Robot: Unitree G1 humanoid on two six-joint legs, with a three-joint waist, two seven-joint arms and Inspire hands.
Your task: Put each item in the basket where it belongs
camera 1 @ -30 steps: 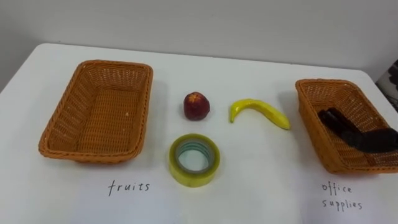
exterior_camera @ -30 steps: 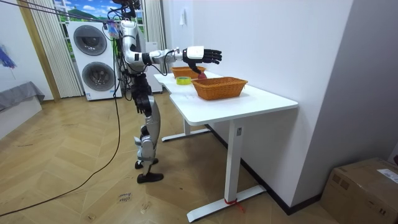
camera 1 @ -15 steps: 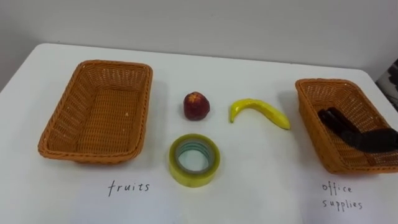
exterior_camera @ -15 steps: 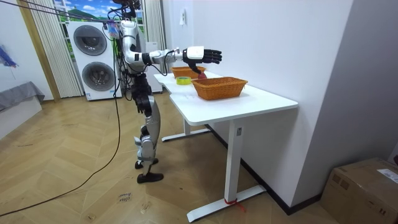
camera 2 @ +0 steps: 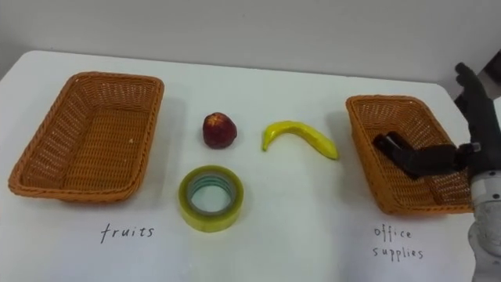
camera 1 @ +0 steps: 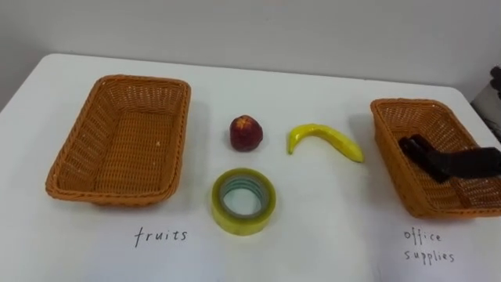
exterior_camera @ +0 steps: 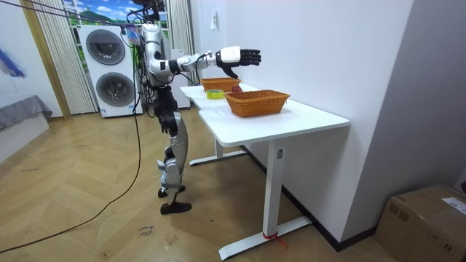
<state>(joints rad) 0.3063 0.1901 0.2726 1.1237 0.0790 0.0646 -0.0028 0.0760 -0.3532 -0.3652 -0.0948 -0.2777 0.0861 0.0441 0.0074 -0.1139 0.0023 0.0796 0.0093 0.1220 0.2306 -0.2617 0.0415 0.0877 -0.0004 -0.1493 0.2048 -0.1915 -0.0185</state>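
Your right hand [camera 2: 474,106] has risen higher over the office supplies basket [camera 1: 407,103], fingers spread and empty. Risk: reaching for the tape roll [camera 1: 244,222], you may knock the nearby apple [camera 1: 246,133] rolling.

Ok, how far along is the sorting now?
Done: one black item lies in the office supplies basket. In hand: nothing; the right hand hovers open near that basket. Left: apple and banana go to the empty fruits basket, tape roll to office supplies.
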